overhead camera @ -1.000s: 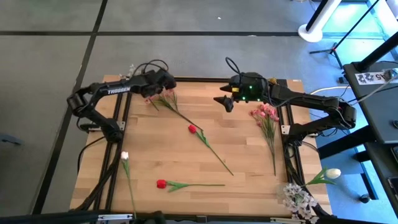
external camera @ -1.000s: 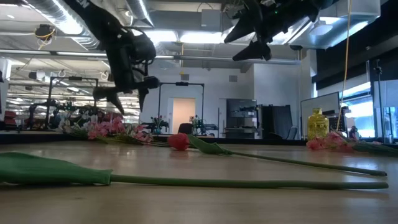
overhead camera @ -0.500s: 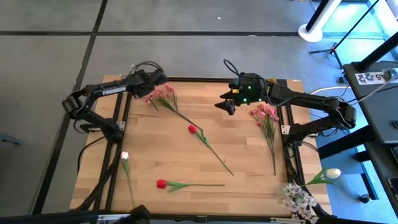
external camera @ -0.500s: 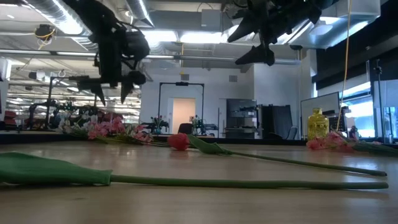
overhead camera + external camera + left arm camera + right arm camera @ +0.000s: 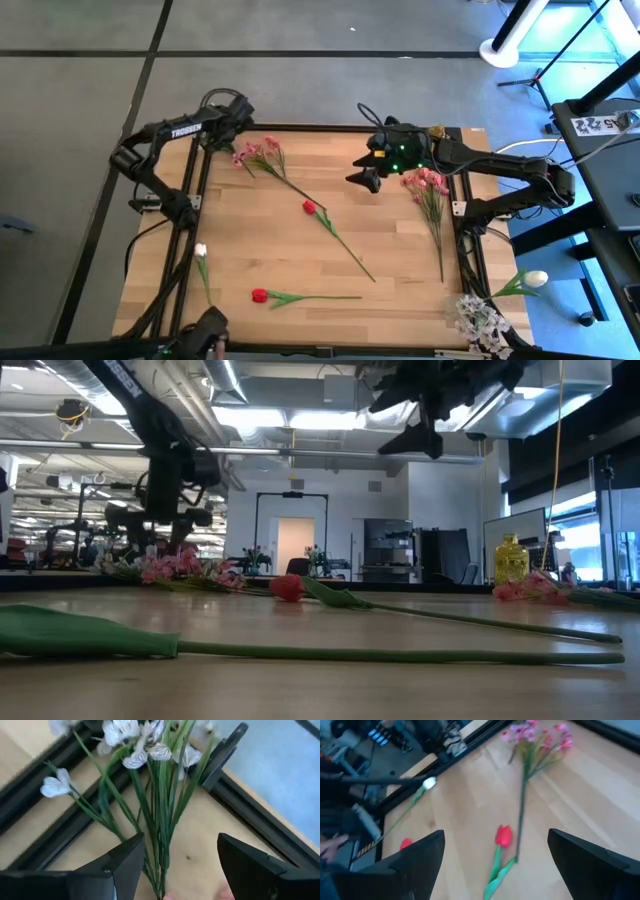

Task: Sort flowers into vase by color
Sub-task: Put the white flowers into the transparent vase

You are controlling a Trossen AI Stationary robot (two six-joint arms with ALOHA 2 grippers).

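My left gripper [image 5: 222, 130] hangs open over the table's far left corner. In the left wrist view its fingers stand on either side of the green stems of a spray of tiny white blossoms [image 5: 162, 810] without touching them. My right gripper [image 5: 362, 178] is open, high above the far right of the table, beside a pink spray [image 5: 425, 182]. Another pink spray [image 5: 258, 152], two red tulips [image 5: 309, 207] [image 5: 260, 295] and a white tulip [image 5: 201, 250] lie flat on the wood. A yellow vase-like vessel [image 5: 510, 558] stands behind the right pink spray.
Black frame rails [image 5: 195, 190] run along the table's left and right sides and around its far corners. A white tulip [image 5: 535, 279] and a white spray [image 5: 480, 320] lie at the table's near right corner. Bare wood lies between the flowers.
My left gripper has swung from above the left pink spray toward the table's far left corner, sinking a little and turning, and now hangs over the white spray there. It stays open. No flower has moved.
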